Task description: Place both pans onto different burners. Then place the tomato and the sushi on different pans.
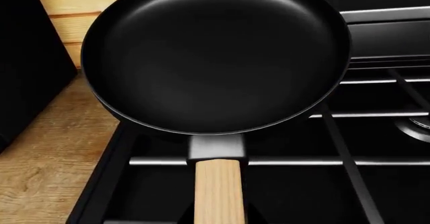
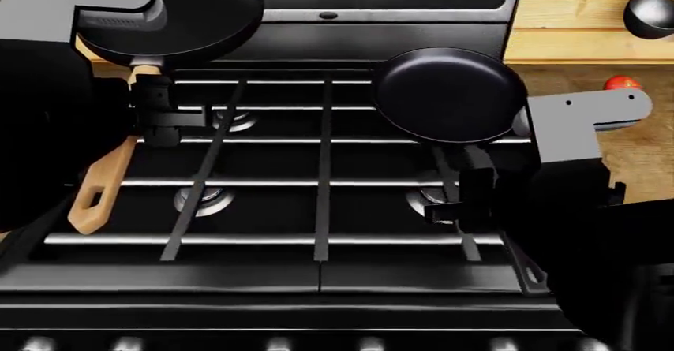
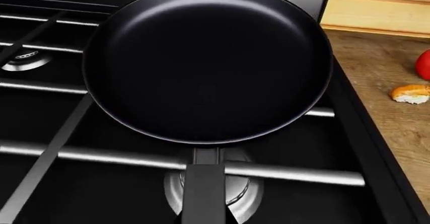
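**Two pans held over the stove, tomato and sushi on the wood to the right**

Neither pair of jaws can be seen clearly. In the head view the left gripper (image 2: 147, 110) is a dark block around the wooden handle, and the right gripper (image 2: 474, 197) is a dark shape over the thin black handle; whether either is clamped on its handle cannot be told. Both wrist views cut the handles off at the frame edge, so the grip itself is hidden there as well.

The larger pan (image 2: 185, 16) sits at the far left corner of the stove (image 2: 327, 280), partly covered by the left arm's grey link. Its light wooden handle (image 2: 106, 181) runs toward the robot and slightly leftward. The left wrist view shows this pan (image 1: 215, 58) with its bowl overhanging the stove's edge above the wooden table (image 1: 47, 153).

The smaller pan (image 2: 451, 95) lies over the far right part of the grates, its handle pointing back toward the robot. The right wrist view shows it (image 3: 208, 63) with a silver burner ring (image 3: 238, 194) beneath the handle rather than under the bowl.

The tomato (image 2: 621, 83) shows as a red spot on the table right of the stove, half hidden behind the right arm. The sushi (image 3: 410, 93) appears only in the right wrist view, beside the tomato's cut-off red edge (image 3: 423, 65). A black ladle (image 2: 649, 13) hangs at the far right.
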Available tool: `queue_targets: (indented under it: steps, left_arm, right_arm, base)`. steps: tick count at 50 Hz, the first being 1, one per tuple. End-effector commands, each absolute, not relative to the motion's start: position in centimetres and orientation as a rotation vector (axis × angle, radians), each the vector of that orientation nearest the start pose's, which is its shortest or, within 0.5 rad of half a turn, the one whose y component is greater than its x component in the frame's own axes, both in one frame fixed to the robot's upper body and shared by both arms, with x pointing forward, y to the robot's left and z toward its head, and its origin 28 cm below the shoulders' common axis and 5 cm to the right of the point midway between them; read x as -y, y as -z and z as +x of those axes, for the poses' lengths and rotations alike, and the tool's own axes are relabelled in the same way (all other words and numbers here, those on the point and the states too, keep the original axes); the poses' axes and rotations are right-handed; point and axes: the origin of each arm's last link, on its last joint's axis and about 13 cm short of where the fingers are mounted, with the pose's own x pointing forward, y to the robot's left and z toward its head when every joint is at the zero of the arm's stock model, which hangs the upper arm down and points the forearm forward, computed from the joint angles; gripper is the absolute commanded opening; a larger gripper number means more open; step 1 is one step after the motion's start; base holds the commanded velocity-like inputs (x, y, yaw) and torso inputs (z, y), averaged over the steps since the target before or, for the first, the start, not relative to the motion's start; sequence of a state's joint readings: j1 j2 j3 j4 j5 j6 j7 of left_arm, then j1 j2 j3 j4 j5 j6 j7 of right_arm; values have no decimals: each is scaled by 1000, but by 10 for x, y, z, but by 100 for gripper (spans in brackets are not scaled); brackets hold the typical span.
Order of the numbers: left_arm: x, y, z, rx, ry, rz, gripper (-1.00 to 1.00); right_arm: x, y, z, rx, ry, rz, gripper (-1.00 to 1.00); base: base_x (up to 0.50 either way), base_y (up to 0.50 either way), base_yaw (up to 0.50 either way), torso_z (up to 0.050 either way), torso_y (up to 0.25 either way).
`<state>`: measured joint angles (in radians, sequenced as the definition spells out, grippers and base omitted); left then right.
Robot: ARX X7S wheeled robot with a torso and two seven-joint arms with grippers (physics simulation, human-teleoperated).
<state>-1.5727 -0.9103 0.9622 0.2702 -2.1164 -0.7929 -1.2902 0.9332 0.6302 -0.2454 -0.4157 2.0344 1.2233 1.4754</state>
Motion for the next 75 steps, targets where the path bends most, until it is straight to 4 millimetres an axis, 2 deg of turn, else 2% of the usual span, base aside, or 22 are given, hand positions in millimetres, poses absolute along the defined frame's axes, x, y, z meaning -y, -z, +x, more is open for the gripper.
queue_targets:
  steps: [1,2,3,21,75]
  left_arm:
    - [-240,-345,233,-253,-107,47,-100]
    - [-240,-345,233,-252,-107,46,-100]
    - [-240,-345,234,-253,-106,44,-100]
    - [-242,-346,232,-248,-110,43,-100]
    - [-242,-345,232,-248,-106,41,-100]
  right_arm:
    - [117,-259,209,-398,11,-59,-100]
    - [116,-258,207,-402,10,-59,-100]
    - [111,-251,192,-411,12,-65,-100]
    - [106,-247,174,-396,8,-82,-100]
    - [112,-222,180,-458,3,-106,-100]
  base:
    - [0,0,0,0,0]
    - [0,0,0,0,12]
    - [0,0,0,0,0]
    - [0,0,0,2,4]
    - [0,0,0,1,4]
